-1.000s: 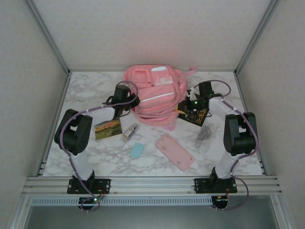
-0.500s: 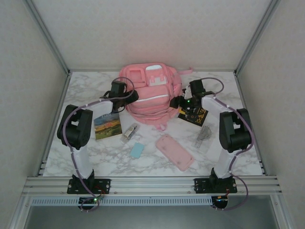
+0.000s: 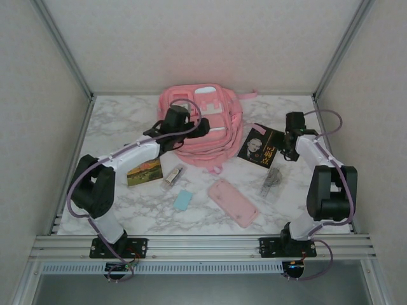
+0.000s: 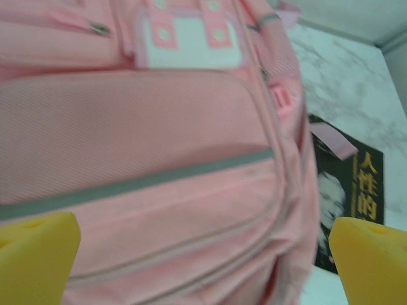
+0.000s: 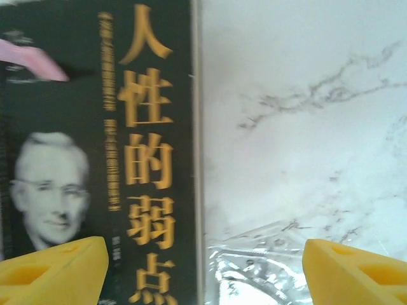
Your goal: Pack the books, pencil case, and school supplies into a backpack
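The big pink backpack lies at the back middle, front pockets up. My left gripper hangs open just above its front panel, yellow fingertips spread wide and holding nothing. The black book with yellow characters lies right of the backpack. My right gripper stands open over the book's right edge and the transparent strip. The landscape book, silvery stubby item, light-blue block and pink pencil case lie on the table in front.
White marble table enclosed by walls and metal posts. A pink strap end lies across the black book's corner. Bare marble lies to the right of that book.
The left arm swung right, onto the backpack's front. The right arm drew back to the right, off the backpack, uncovering the black book. The backpack has shifted and flattened slightly.
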